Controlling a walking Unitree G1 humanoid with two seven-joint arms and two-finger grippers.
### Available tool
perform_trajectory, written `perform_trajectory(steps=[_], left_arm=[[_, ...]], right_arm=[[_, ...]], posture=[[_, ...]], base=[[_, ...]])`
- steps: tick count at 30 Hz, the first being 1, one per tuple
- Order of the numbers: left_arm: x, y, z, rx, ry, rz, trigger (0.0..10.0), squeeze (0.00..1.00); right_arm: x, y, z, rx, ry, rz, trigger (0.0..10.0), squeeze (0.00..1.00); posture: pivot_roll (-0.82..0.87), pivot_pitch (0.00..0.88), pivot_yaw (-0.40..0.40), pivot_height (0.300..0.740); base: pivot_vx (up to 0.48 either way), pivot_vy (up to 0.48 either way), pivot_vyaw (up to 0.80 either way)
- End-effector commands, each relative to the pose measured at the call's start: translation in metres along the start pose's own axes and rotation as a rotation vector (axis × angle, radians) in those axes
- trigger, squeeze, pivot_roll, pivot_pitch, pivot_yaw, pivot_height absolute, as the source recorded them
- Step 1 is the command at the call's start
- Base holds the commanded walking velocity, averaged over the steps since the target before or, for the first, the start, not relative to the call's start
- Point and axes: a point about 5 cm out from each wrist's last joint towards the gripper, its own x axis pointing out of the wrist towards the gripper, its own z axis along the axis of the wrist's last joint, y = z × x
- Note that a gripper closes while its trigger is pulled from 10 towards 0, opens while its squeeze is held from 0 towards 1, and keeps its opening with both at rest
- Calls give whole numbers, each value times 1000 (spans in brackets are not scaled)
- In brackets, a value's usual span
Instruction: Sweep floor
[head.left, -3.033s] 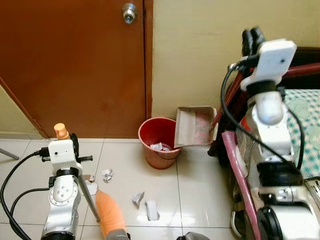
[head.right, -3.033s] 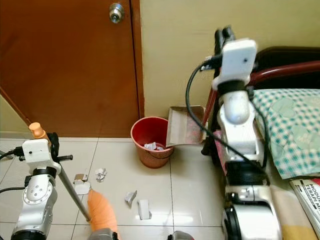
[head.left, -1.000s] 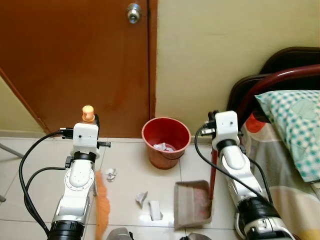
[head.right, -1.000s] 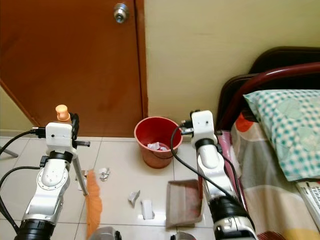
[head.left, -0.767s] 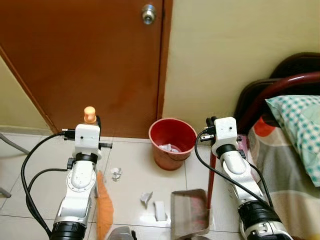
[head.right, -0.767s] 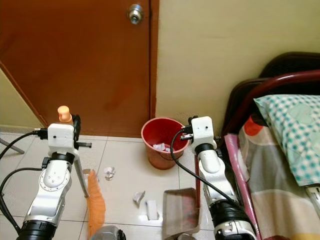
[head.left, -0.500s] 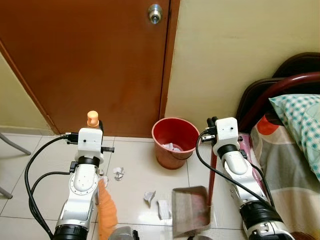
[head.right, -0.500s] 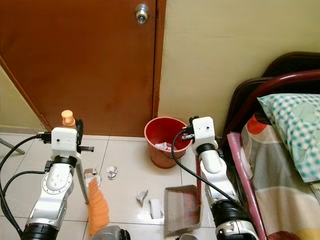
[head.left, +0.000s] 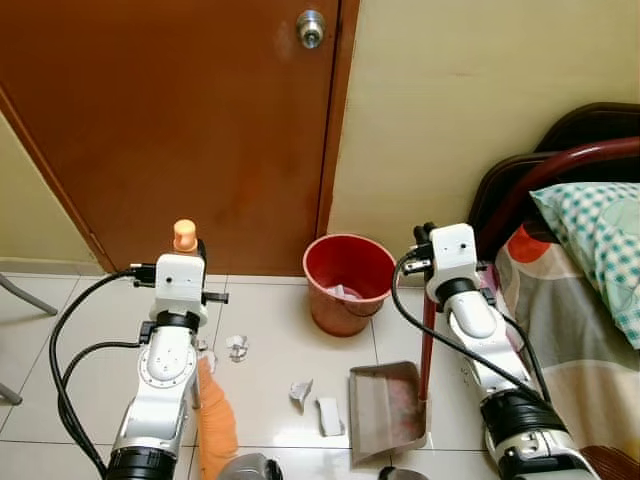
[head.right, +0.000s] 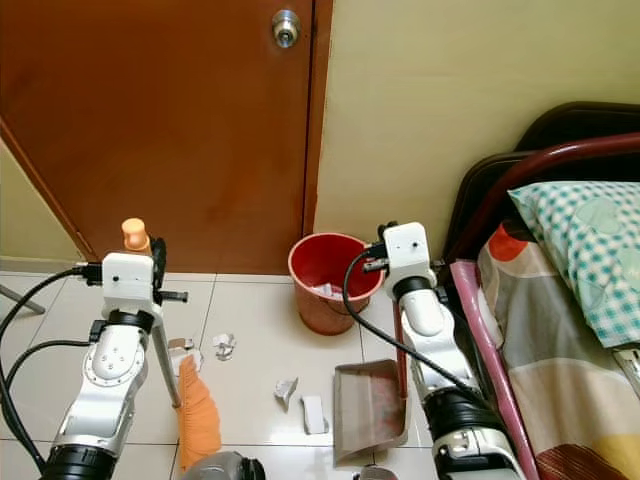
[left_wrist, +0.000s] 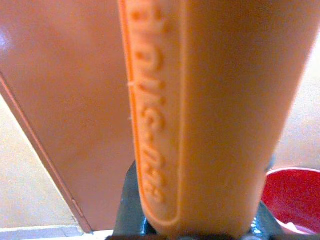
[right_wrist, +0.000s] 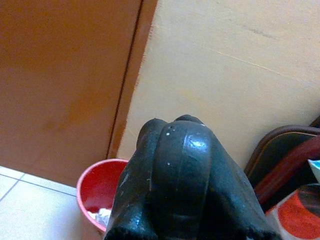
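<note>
My left gripper (head.left: 196, 252) is shut on the broom's handle, whose orange tip (head.left: 184, 235) sticks up above the wrist. Its orange grip (left_wrist: 200, 115) looms close in the left wrist view. The orange broom head (head.left: 215, 425) rests on the tiles at the lower left. My right gripper (head.left: 424, 240) is shut on the black top (right_wrist: 182, 175) of the dustpan's red handle (head.left: 428, 340). The grey dustpan (head.left: 385, 410) sits on the floor, mouth facing the paper scraps (head.left: 328, 415). More scraps (head.left: 237, 347) lie near the broom. A red bucket (head.left: 348, 280) holding some paper stands against the wall.
A brown door (head.left: 180, 120) with a round knob (head.left: 311, 27) stands behind the bucket. A bed with a dark red frame (head.left: 560, 170) and a checked pillow (head.left: 600, 230) runs along the right. A thin grey leg (head.left: 20, 295) crosses the far left.
The dustpan, tipped over the bucket three seconds ago, has come down onto the floor right of the scraps. My view has shifted. The broom head has stayed at the lower left.
</note>
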Motion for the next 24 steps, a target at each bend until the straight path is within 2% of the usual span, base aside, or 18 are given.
perform_trajectory(steps=[1, 7, 24], left_arm=[[3, 1, 4, 2, -11, 4, 10000, 0], [4, 2, 3, -6, -8, 12, 10000, 0], [4, 2, 3, -27, -1, 25, 10000, 0]], right_arm=[[3, 2, 7, -8, -26, 9, 10000, 0], [3, 6, 7, -15, -30, 25, 10000, 0], [7, 0, 12, 11, -43, -7, 10000, 0]], posture=[[3, 0, -20, 740], [3, 0, -19, 740], [2, 0, -25, 740]], base=[[0, 285, 0], [0, 316, 0], [0, 359, 0]])
